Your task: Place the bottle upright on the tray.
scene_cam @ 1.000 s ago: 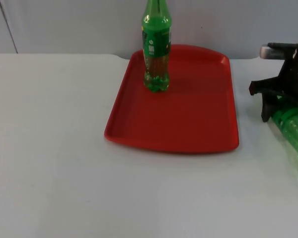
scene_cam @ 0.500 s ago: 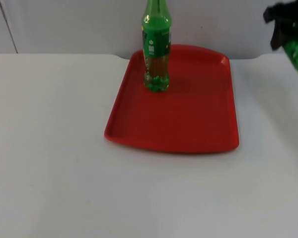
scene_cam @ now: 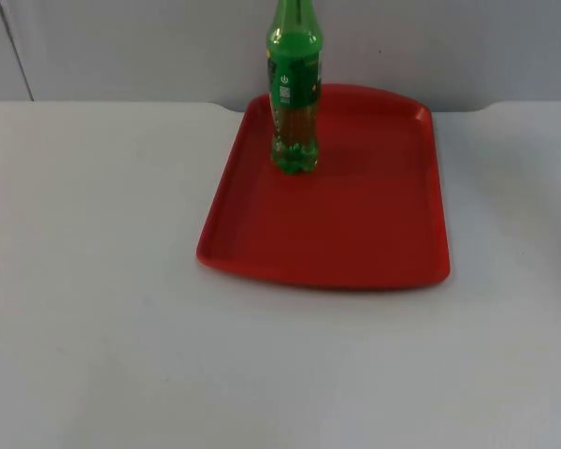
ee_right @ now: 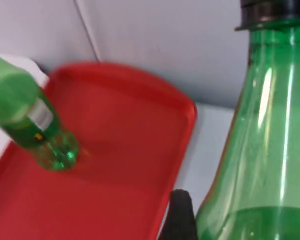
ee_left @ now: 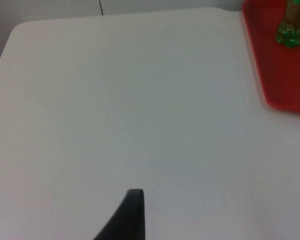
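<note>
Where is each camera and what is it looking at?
Top view: fixed above, looking down and forward at the white table, the red tray and a standing green bottle.
Left wrist view: on the waiting left arm, looking over the table to the tray's edge; one black fingertip shows.
Right wrist view: on the right arm, looking at the tray past a second bottle.
All three share the tray and the standing bottle.

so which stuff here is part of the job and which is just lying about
Part of the job:
- red tray
- green bottle close in front of the right claw's camera, black cap on
- labelled green bottle upright on the tray

Lying about:
- nothing else on the white table
</note>
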